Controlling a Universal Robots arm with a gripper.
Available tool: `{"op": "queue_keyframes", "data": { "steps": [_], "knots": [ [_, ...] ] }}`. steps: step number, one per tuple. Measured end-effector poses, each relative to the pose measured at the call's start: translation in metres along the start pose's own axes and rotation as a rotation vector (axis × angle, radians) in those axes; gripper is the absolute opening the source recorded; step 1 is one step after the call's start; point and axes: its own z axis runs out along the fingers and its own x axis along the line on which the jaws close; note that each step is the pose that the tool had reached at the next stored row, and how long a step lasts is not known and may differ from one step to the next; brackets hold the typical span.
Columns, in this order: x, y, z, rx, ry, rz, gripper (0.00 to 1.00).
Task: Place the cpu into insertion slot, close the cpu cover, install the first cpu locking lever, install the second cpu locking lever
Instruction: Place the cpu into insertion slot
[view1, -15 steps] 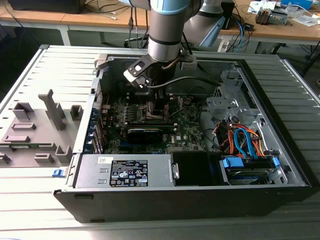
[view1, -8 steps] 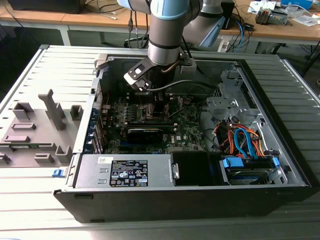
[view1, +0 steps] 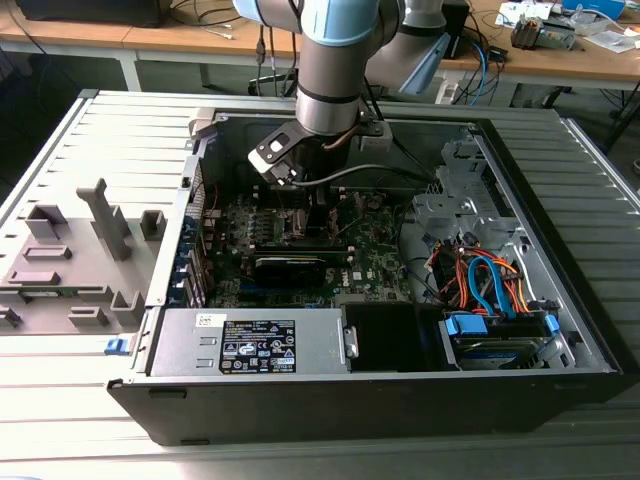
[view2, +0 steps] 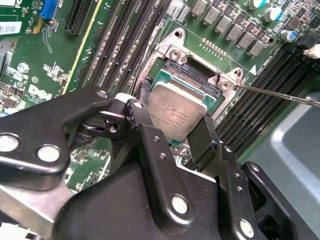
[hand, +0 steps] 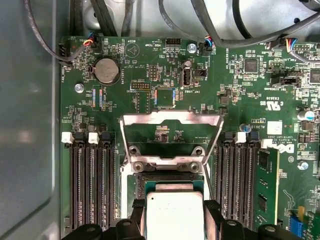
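Note:
My gripper (view2: 176, 107) is shut on the cpu (view2: 175, 117), a flat square chip with a dull silver top, one black finger on each of two opposite edges. The chip sits low over the insertion slot (view2: 192, 80), whose dark centre and silver border show beyond it; I cannot tell whether it is seated. In the first wrist view the cpu (hand: 173, 215) lies between the fingertips of the gripper (hand: 174, 209), and the cpu cover (hand: 172, 121) stands swung open beyond the insertion slot (hand: 167, 177). A thin locking lever (view2: 280, 95) sticks out sideways. In the exterior view the gripper (view1: 300, 215) reaches down into the open computer case.
Rows of black memory slots (hand: 90, 185) flank the socket on both sides. A grey power supply box (view1: 250, 345) lies at the case's front, a drive bay with blue and orange cables (view1: 490, 295) at the exterior view's right. A grey plastic fixture (view1: 70, 250) stands outside the case.

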Motion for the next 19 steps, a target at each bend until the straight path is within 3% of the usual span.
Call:
{"op": "queue_keyframes", "data": {
  "steps": [6,13,19],
  "knots": [
    [0.0057,0.0004,0.0010,0.0002,0.0002,0.004,0.55],
    [0.0061,0.0007,0.0057,0.0014,0.0014,0.029,0.55],
    [0.0058,0.0008,0.0077,0.0008,0.0009,0.017,0.55]
  ]
}}
